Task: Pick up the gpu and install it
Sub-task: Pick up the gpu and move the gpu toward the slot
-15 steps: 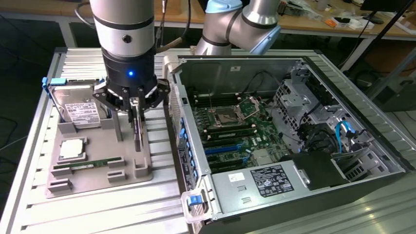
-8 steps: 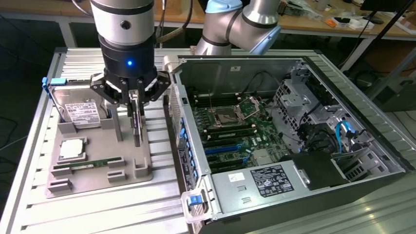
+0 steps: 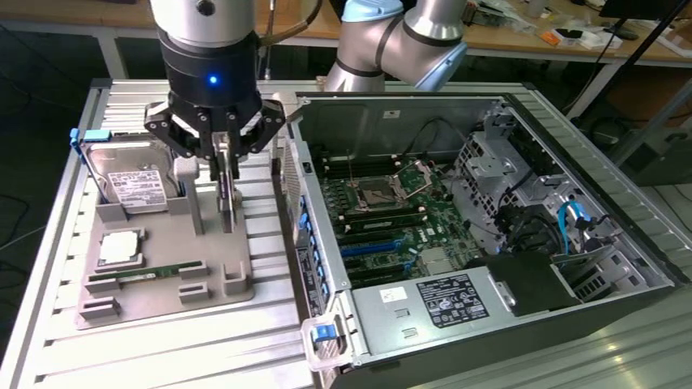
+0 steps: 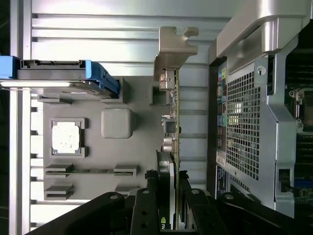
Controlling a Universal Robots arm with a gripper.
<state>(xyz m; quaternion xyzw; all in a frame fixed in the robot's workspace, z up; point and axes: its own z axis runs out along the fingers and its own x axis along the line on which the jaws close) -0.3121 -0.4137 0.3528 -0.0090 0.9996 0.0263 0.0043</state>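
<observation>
Bright, even light comes from overhead. The ribbed table [image 4: 122,14] glares white, and the bracket of the gpu [image 4: 173,98] gleams. My fingers [image 4: 144,210] lie in dark shadow; inside, the computer case [image 3: 390,121] is dim.

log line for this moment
claw | shut on gpu | gpu upright on grey holder | not yet in case

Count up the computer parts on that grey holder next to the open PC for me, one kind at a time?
hard drive: 1
processor chip: 1
memory stick: 1
gpu, standing on edge with the gripper closed on it: 1
Total: 4
</observation>
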